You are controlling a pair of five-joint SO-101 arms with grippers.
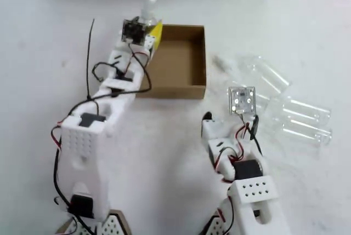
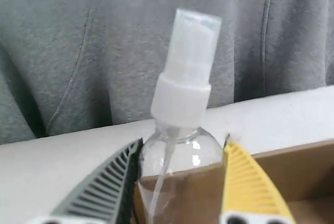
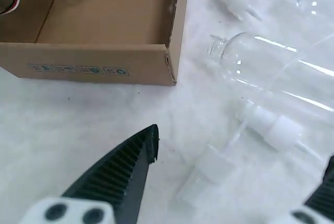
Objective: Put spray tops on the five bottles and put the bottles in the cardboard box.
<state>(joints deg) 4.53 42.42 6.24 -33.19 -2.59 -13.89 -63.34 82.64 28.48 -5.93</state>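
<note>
Boxing: my left gripper (image 2: 182, 146) clamps clear capped spray bottle (image 2: 180, 153) over brown cardboard box (image 1: 198, 62).
Next: lower, release.
Right gripper (image 3: 240, 153): open, empty.

A big white table (image 1: 164, 153) takes up most of the room, and soft grey cloth (image 2: 78, 51) hangs behind its far edge.

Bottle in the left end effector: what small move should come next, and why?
Probably lower the bottle fully into the cardboard box, then open the left end effector. Its spray top is already on, it stands upright between the fingers, and its base appears inside the box's far corner.
</note>
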